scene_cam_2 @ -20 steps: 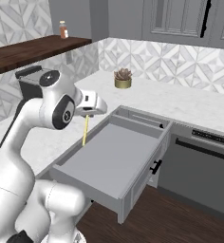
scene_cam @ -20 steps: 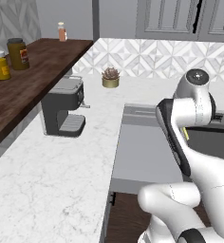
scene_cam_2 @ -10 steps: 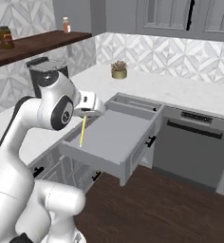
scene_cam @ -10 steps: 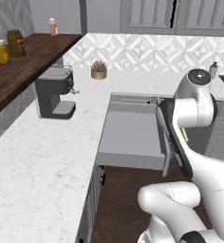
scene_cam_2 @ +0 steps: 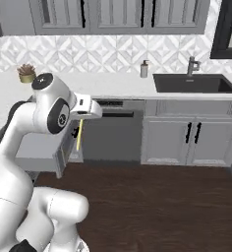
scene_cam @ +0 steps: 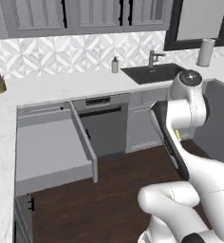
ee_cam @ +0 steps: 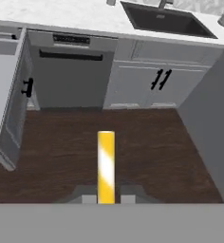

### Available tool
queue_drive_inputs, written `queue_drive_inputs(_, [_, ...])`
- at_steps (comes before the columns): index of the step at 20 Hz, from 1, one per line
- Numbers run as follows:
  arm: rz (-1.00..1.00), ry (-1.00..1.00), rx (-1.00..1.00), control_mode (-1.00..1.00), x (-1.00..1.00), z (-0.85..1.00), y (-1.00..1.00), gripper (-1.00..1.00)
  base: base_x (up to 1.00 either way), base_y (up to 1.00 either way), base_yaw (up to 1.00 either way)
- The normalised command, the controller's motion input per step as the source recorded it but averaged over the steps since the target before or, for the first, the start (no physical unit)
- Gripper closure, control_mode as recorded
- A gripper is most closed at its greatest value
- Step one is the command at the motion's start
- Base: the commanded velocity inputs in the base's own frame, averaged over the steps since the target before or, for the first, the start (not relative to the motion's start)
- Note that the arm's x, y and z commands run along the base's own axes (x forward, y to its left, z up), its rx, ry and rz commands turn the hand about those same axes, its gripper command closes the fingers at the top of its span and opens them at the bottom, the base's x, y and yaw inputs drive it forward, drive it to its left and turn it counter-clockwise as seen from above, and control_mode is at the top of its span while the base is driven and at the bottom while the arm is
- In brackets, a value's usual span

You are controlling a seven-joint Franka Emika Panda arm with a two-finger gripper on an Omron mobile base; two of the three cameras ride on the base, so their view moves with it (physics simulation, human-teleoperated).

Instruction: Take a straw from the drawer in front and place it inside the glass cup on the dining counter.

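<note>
Gripper (ee_cam: pixel 106 198): closed on the straw, 2 dark fingertips pressed against its sides.
Straw (ee_cam: pixel 106 166): yellow, thin, straight; held at 1 end, hanging down from the gripper over dark wood floor (ee_cam: pixel 133 142), well clear of the drawer.
Drawer (scene_cam: pixel 47 147): grey, pulled fully out from the white counter (scene_cam: pixel 61 88); plain grey inside.
Dishwasher (scene_cam_2: pixel 110 130): just beside the drawer, dark handle and control strip.
Sink (scene_cam_2: pixel 194 83): dark basin with tap, further along the counter.
Potted plant (scene_cam_2: pixel 26 74): on the counter by the tiled wall.
</note>
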Motion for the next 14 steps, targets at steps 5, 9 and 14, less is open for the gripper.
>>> queue_drive_inputs(5, [0.00, 0.00, 0.00, 1.00, 0.00, 0.00, 0.00, 1.00, 0.11, -0.50, -0.74])
queue_drive_inputs(9, [0.00, 0.00, 0.00, 1.00, 0.00, 0.00, 0.00, 1.00, 0.24, -0.44, -0.70])
queue_drive_inputs(14, [0.00, 0.00, 0.00, 1.00, 0.00, 0.00, 0.00, 1.00, -0.08, -0.61, -0.65])
